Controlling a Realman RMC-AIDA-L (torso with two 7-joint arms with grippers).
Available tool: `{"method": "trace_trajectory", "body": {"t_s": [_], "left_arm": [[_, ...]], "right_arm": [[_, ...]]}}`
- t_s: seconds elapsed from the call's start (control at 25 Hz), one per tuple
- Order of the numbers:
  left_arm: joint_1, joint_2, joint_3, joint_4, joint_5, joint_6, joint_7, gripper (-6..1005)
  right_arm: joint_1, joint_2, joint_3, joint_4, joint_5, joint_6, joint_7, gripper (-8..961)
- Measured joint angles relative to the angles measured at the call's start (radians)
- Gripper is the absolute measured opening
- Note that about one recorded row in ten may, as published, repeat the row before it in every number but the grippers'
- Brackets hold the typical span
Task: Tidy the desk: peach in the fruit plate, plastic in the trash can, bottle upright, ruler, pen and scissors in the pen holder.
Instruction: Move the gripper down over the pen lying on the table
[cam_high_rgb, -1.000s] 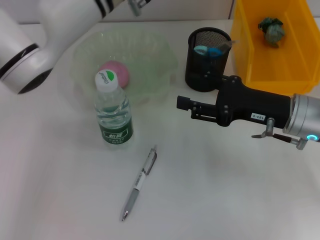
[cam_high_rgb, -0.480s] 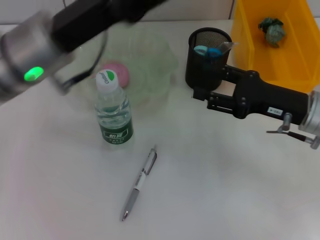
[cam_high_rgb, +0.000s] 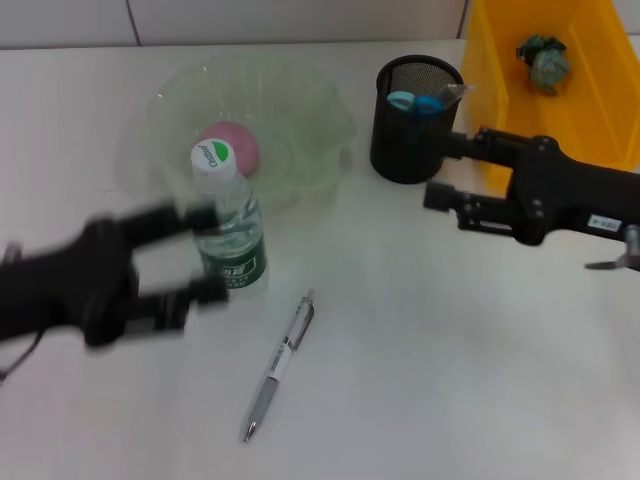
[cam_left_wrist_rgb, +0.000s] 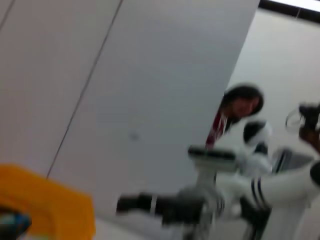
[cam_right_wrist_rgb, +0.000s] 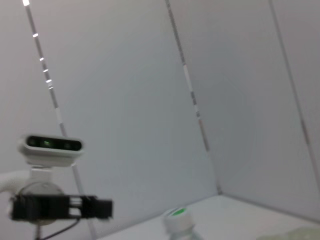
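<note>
One item is left to put away, judging by how things lie: the pen (cam_high_rgb: 279, 367) rests flat on the white surface (cam_high_rgb: 420, 380), below and just right of the bottle (cam_high_rgb: 227, 223). That bottle stands upright on its base. Behind the bottle, the peach (cam_high_rgb: 235, 145) sits in the fruit plate (cam_high_rgb: 310, 110); the plastic (cam_high_rgb: 543, 60) lies in the trash can (cam_high_rgb: 520, 130); blue scissor handles (cam_high_rgb: 420, 103) poke from the pen holder (cam_high_rgb: 412, 120). The ruler I cannot make out for certain.

The left hand (cam_high_rgb: 205, 255), fingers spread and empty, hovers at the bottle's left side, blurred. The right hand (cam_high_rgb: 445, 170), fingers apart and holding nothing, sits just right of the pen holder.
</note>
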Motion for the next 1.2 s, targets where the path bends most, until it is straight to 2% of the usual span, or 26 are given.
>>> {"method": "trace_trajectory", "body": {"t_s": [0.04, 0.08, 0.12, 0.16, 0.36, 0.48, 0.56, 0.68, 0.8, 0.88, 1.04, 1.12, 1.2], "left_arm": [[0.015, 0.002, -0.017, 0.000, 0.059, 0.000, 0.018, 815], [0.015, 0.002, -0.017, 0.000, 0.059, 0.000, 0.018, 815], [0.043, -0.005, -0.070, -0.007, 0.192, -0.001, 0.071, 814], [0.050, -0.012, -0.094, -0.014, 0.238, -0.001, 0.094, 814], [0.063, -0.031, -0.206, -0.060, 0.412, 0.032, 0.175, 814], [0.069, -0.028, -0.230, -0.072, 0.428, 0.045, 0.186, 813], [0.089, -0.017, -0.259, -0.079, 0.436, 0.062, 0.190, 813], [0.108, -0.011, -0.281, -0.080, 0.437, 0.072, 0.190, 812], [0.108, -0.011, -0.281, -0.080, 0.437, 0.072, 0.190, 812], [0.122, -0.021, -0.326, -0.078, 0.440, 0.092, 0.172, 812], [0.120, -0.027, -0.336, -0.073, 0.444, 0.086, 0.135, 811], [0.091, -0.041, -0.341, -0.023, 0.487, 0.064, -0.042, 806], [0.086, -0.045, -0.340, -0.004, 0.495, 0.063, -0.077, 795]], "right_arm": [[-0.001, -0.003, -0.017, -0.025, -0.009, -0.015, 0.021, 734], [0.000, -0.007, -0.040, -0.060, -0.021, -0.032, 0.049, 734], [0.003, -0.010, -0.071, -0.104, -0.043, -0.049, 0.088, 734], [0.010, -0.012, -0.106, -0.154, -0.067, -0.066, 0.127, 734], [0.099, -0.013, -0.303, -0.406, -0.218, -0.144, 0.327, 734], [0.193, -0.010, -0.431, -0.516, -0.299, -0.176, 0.435, 734], [0.266, -0.004, -0.527, -0.558, -0.354, -0.184, 0.486, 734], [0.370, 0.013, -0.634, -0.573, -0.432, -0.184, 0.519, 734], [0.436, 0.022, -0.695, -0.555, -0.474, -0.163, 0.521, 734], [0.448, 0.023, -0.710, -0.544, -0.475, -0.137, 0.515, 734], [0.424, 0.022, -0.705, -0.523, -0.468, -0.086, 0.494, 734], [0.393, 0.022, -0.695, -0.508, -0.464, -0.061, 0.487, 734], [0.350, 0.021, -0.674, -0.490, -0.449, -0.037, 0.472, 734]]}}
